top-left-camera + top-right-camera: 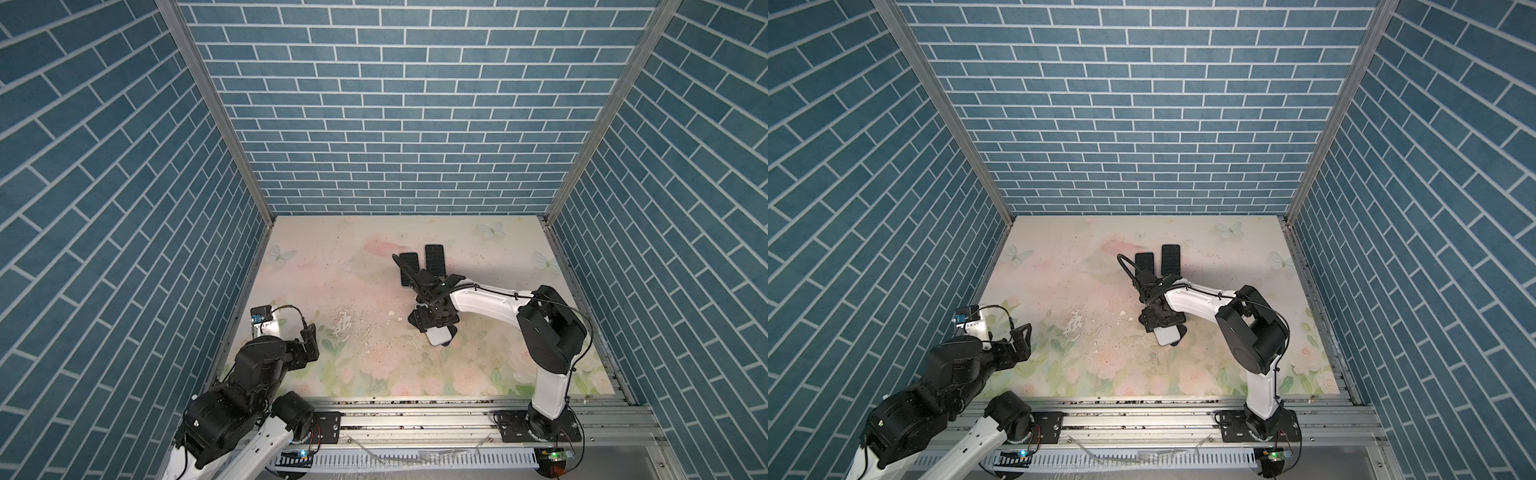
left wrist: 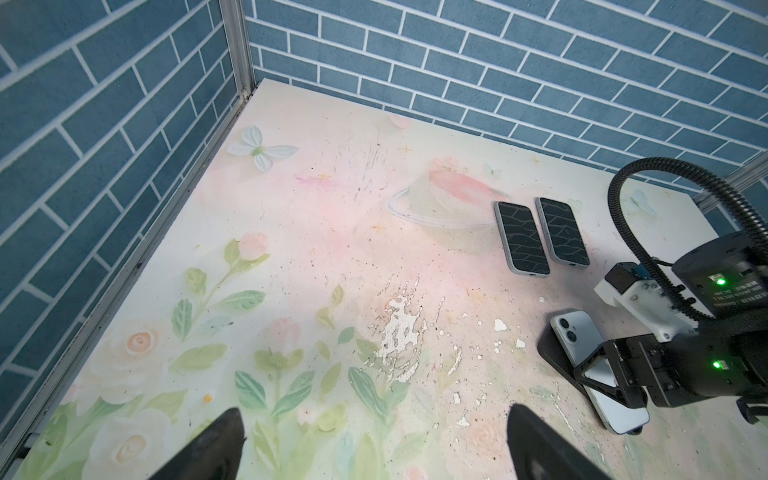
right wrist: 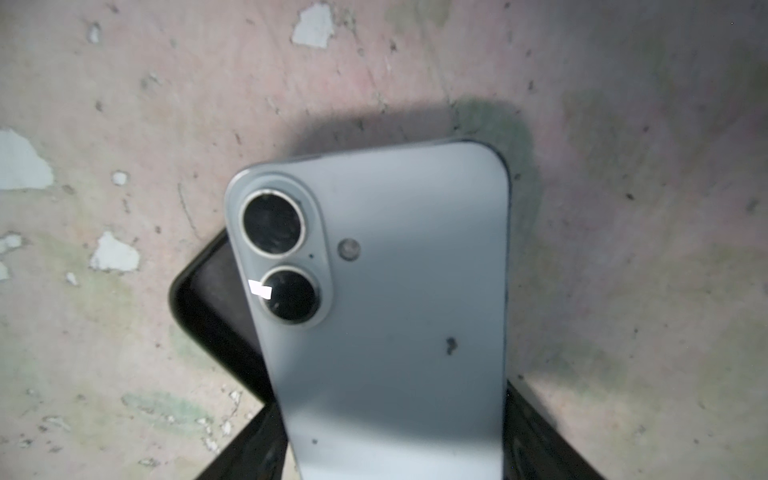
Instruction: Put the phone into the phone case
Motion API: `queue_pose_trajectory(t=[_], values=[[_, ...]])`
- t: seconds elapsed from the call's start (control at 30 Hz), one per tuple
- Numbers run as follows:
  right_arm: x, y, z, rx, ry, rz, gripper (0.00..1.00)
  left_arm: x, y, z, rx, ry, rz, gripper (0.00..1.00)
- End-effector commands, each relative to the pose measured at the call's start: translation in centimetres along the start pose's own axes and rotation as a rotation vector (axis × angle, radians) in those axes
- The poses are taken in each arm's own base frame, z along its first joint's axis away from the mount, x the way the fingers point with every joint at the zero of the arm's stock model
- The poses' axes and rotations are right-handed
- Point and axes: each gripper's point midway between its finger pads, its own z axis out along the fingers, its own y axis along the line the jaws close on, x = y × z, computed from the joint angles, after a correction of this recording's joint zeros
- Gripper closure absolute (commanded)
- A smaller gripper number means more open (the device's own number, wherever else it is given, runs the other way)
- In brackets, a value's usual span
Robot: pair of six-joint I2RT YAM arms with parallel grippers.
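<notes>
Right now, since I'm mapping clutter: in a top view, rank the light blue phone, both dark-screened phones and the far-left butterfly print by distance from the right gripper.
1. light blue phone, held by the right gripper.
2. left dark-screened phone and right dark-screened phone, behind it: too close to call.
3. butterfly print, far left.

So the walls [image 1: 415, 124] are a teal-blue brick print with white grout lines all round. The table top [image 1: 332, 270] is a washed-out pastel floral: pink roses, soft green leaves and pale blue-white butterflies [image 2: 262, 147]. It's got white patches [image 2: 401, 328] where the print has flaked, and dark specks all over. The phone [image 3: 395, 311] has a pale icy-blue back with a small dark smudge, plus two black lenses [image 3: 272, 224] ringed in silver. The case [image 3: 208, 311] is plain black. The spare phones [image 2: 521, 239] have black screens and grey edges, with thin pale lines mirrored across the glass. The arms [image 1: 486, 301] are white with black joints and tiny green lights [image 2: 721, 281].
</notes>
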Motion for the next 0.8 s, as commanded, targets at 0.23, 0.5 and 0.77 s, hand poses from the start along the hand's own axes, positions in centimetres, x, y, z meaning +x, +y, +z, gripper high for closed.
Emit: queue_pose_trajectory(t=[0.23, 0.5, 0.77], values=[[-0.1, -0.2, 1.1, 0.024, 0.019, 0.058, 0.29, 0.1, 0.1, 0.2, -0.012, 0.005, 0.001, 0.01], [0.7, -0.2, 2.4, 0.026, 0.049, 0.058, 0.24, -0.1, 0.3, 0.0, -0.012, -0.013, -0.007, 0.00], [0.8, 0.1, 2.9, 0.019, 0.067, 0.054, 0.19, 0.1, 0.1, 0.3, -0.012, 0.004, 0.004, 0.00]])
